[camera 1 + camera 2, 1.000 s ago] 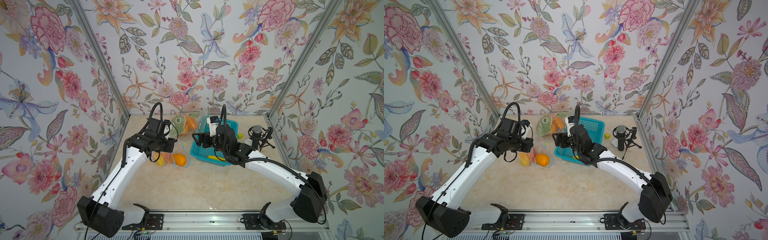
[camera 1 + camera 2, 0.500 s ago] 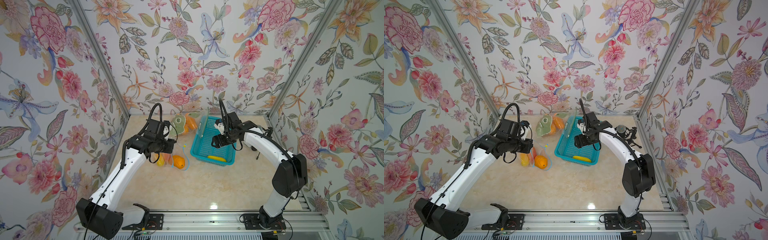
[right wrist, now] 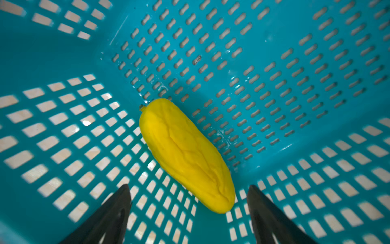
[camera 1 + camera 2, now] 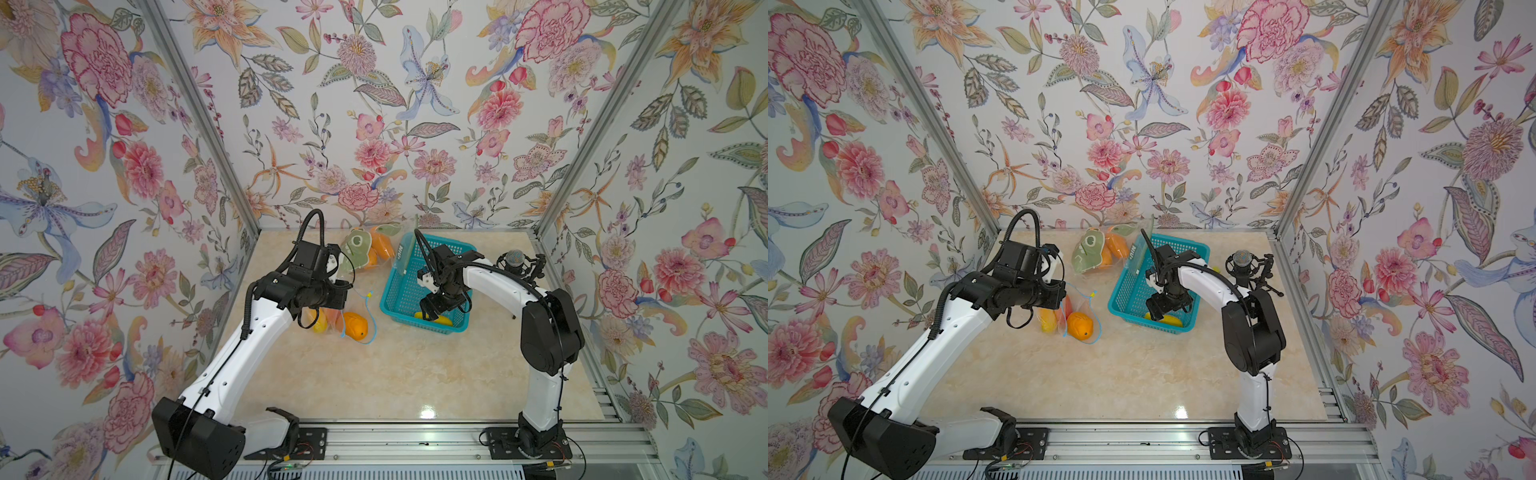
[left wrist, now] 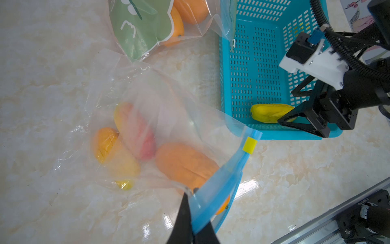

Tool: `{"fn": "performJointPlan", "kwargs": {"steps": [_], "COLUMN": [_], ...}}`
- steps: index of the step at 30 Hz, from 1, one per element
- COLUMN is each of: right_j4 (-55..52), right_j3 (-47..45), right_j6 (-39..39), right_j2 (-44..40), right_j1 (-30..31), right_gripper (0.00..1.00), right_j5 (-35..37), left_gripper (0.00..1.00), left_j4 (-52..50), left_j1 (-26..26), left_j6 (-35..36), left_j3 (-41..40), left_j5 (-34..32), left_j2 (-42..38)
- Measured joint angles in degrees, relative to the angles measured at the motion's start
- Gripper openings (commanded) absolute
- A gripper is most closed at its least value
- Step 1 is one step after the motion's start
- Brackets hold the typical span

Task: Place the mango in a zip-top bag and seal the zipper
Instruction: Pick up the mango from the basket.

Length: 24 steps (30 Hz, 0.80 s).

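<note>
A: Why is the left gripper [image 5: 191, 194] clamped on the blue zipper edge of the clear zip-top bag [image 5: 168, 109], beside the teal perforated plastic basket [image 5: 242, 74]?
B: To hold its mouth up, I judge; the right gripper [image 3: 188, 187], jaws apart, hangs over the long yellow mango [image 3: 185, 156] inside that basket
A: Counts?
B: One loose mango; two bags, counting the green-printed bag [image 5: 143, 27]; at least three fruits [image 5: 185, 166] in the clear one
</note>
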Motion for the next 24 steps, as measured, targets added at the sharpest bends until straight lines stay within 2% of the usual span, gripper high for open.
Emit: {"fn": "performJointPlan", "kwargs": {"steps": [3,7,11,14,16,18,24], "right_j4": [0.0,0.1,1.3,2.0,2.7,3.2,5.5], "right_j3": [0.1,1.0,2.3,2.7,3.1,3.1,2.3], "right_j6": [0.0,0.9,2.6,3.8,4.3,4.7,6.1], "right_j2": [2.3,5.4,7.2,7.3,7.3,7.2,4.1], "right_j1": [0.5,0.6,0.1,-0.3,-0.7,-1.0,-1.5], "right_gripper": [0.82,0.74,0.61,0.45,0.38,0.35,0.35], "right_j5": [1.4,3.1,3.8,4.0,3.8,3.3,2.0], "left_gripper": [0.0,0.0,0.0,0.0,0.0,0.0,0.0], "left_j4": [0.0,0.0,0.0,0.1,0.1,0.2,0.3], "left_j1": [0.0,0.0,0.0,0.0,0.0,0.0,0.0], "left_j6": [0.0,0.0,0.0,0.0,0.0,0.0,0.0], "left_j3": [0.0,-0.1,-0.1,-0.3,-0.3,-0.3,-0.3], "left_j5": [0.1,0.6,1.0,1.1,1.1,1.1,1.1], "left_j2": [0.0,0.0,0.0,0.0,0.0,0.0,0.0]}}
